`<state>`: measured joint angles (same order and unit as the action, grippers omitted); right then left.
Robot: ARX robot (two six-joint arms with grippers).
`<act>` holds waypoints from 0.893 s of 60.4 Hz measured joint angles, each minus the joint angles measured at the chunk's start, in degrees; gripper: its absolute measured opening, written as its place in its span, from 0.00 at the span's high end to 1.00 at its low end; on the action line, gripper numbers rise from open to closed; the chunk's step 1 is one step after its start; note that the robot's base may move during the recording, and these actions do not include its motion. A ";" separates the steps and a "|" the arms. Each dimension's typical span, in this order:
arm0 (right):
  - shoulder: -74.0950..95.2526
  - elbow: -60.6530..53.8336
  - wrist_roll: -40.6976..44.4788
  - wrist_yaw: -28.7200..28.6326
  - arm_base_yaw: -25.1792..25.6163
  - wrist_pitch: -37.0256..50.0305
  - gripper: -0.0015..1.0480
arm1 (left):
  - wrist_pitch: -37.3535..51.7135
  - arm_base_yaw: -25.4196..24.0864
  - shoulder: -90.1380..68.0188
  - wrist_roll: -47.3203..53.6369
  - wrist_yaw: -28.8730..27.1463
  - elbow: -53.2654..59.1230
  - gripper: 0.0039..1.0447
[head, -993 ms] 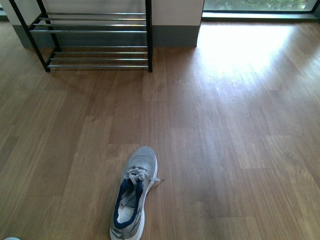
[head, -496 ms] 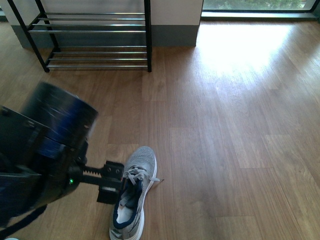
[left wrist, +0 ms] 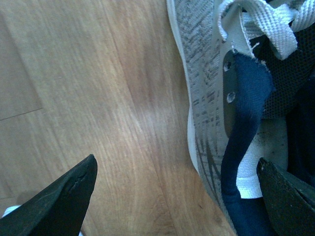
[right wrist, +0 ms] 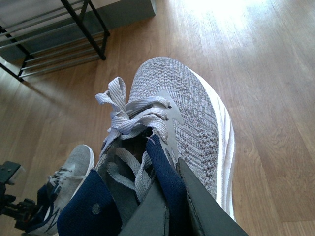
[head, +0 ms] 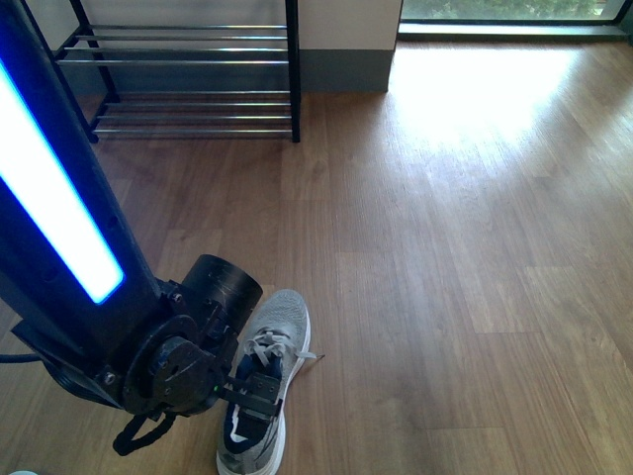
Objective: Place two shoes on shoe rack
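One grey sneaker (head: 275,336) lies on the wood floor, toe toward the shoe rack (head: 188,61) at the far left. My left gripper (head: 253,389) is open at its navy collar. Up close, the left gripper (left wrist: 176,164) straddles that sneaker's (left wrist: 204,93) side wall, one finger (left wrist: 61,199) over the floor and the other finger (left wrist: 288,196) inside the opening. In the right wrist view, my right gripper (right wrist: 167,201) is shut on the navy collar of the second grey sneaker (right wrist: 189,110), held above the floor. The first sneaker (right wrist: 74,169) and the rack (right wrist: 59,49) show beyond it.
The left arm (head: 59,228), with a bright blue light strip, fills the left of the front view. Bare wood floor (head: 445,218) stretches from the sneaker to the rack and to the sunlit window strip (head: 504,12) at the back right.
The left arm has swung into the front view and brought its open gripper down onto the collar of the sneaker on the floor. That sneaker has stayed where it was.
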<state>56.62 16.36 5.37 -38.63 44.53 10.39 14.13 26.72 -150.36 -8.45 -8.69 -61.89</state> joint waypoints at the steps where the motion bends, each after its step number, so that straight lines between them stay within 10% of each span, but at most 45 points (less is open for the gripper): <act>1: 0.00 0.00 0.00 0.00 0.00 0.00 0.99 | -0.04 0.00 -0.48 0.13 0.50 -0.48 0.09; 21: 0.00 0.00 0.02 0.02 0.00 0.00 0.99 | -2.89 1.49 -5.51 0.74 0.04 -7.13 0.12; 30: 0.00 0.00 0.00 0.00 0.00 0.00 0.99 | -3.65 1.75 -7.80 0.22 -1.88 -8.33 0.46; 54: 0.00 0.00 0.00 0.00 0.00 0.00 0.99 | 2.40 1.20 -7.15 -2.32 -2.25 -5.77 0.99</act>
<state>56.62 16.36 5.37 -38.63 44.53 10.39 16.53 27.92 -157.51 -10.76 -10.94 -67.66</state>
